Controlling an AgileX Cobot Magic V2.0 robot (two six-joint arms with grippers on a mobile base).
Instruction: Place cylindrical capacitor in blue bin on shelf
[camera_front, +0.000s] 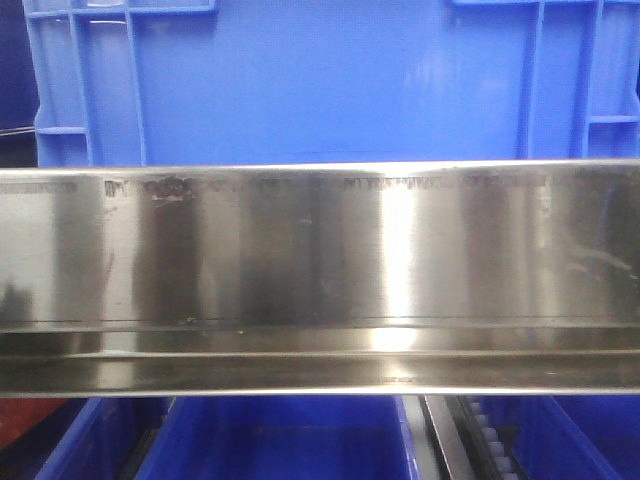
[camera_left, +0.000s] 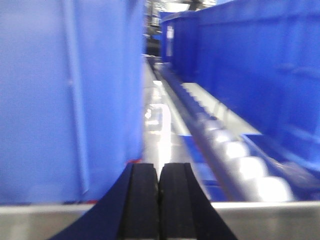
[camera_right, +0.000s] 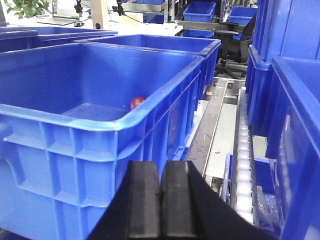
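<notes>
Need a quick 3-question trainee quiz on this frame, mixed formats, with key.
1. True or false: the right end effector is holding the small orange-red cylindrical capacitor.
2. Where does the capacitor lie? A) inside the large blue plastic bin B) on the white roller track C) between the left end effector's pads
3. Fill in: in the front view, a shiny brushed stainless-steel shelf rail crosses in front of a ____ bin.

Key: 1 false, both end effectors are shut and empty. 2 A, only its red top shows over the rim. 3 blue.
</notes>
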